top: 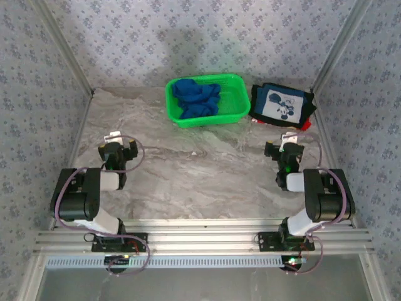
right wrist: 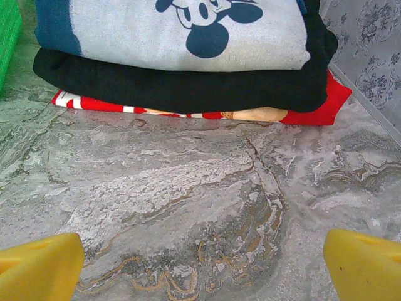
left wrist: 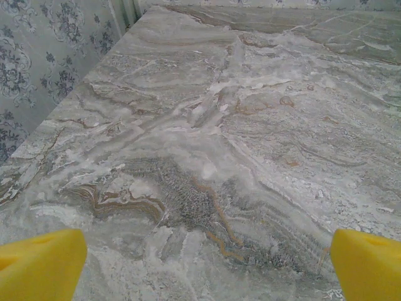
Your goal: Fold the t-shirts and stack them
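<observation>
Both arms low, jaws spread wide, nothing held. The left gripper (left wrist: 200, 266) hangs over the bare marble table (left wrist: 219, 125). The right gripper (right wrist: 200, 266) faces the folded pile dead ahead, with the navy t-shirt (right wrist: 188, 84) on top of the red t-shirt (right wrist: 332, 100). The royal blue t-shirt (top: 197, 98) sits crumpled in the green basket (top: 207, 120), ahead and inboard of each gripper, about equally near both and bunched toward the basket's left side. There's a cartoon mouse on the navy's pale panel, but no readable lettering.

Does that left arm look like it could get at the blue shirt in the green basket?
Probably yes. The blue shirt lies crumpled in the open-topped green basket, nothing covering it, and bare table lies between it and the left gripper, whose jaws are open.
</observation>
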{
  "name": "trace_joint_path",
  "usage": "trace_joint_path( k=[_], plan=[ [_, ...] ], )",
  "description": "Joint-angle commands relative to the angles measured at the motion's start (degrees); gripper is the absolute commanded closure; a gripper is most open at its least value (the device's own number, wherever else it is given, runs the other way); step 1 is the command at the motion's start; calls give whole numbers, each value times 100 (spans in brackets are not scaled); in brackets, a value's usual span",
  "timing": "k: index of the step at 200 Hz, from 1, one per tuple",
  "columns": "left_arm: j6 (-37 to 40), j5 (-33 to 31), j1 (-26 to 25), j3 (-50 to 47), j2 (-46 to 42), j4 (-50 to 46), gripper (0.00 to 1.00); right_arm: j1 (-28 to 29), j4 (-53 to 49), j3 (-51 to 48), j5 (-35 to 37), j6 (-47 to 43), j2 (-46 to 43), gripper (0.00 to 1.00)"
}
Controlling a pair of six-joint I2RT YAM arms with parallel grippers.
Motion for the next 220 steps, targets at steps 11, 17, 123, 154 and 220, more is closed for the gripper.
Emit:
trace_joint_path(
  k=[11, 17, 123, 154, 220],
  plan=[
    [-54, -89, -2, -59, -52, 200, 0, 15, 128, 7, 60, 1, 9, 0],
    [-54, -89, -2, -53, -53, 192, 0, 9, 124, 5, 60, 6, 6, 0],
    [-60, -85, -2, -59, -54, 200, 0, 8, 123, 1, 60, 5, 6, 0],
    [35, 1, -14, -111, -118, 350, 0, 27, 227, -67, -17, -55, -93, 0],
    [-1435, 435, -188, 2441, -2406, -5901, 0, 484, -5330, 1283, -812, 360, -3150, 0]
  ],
)
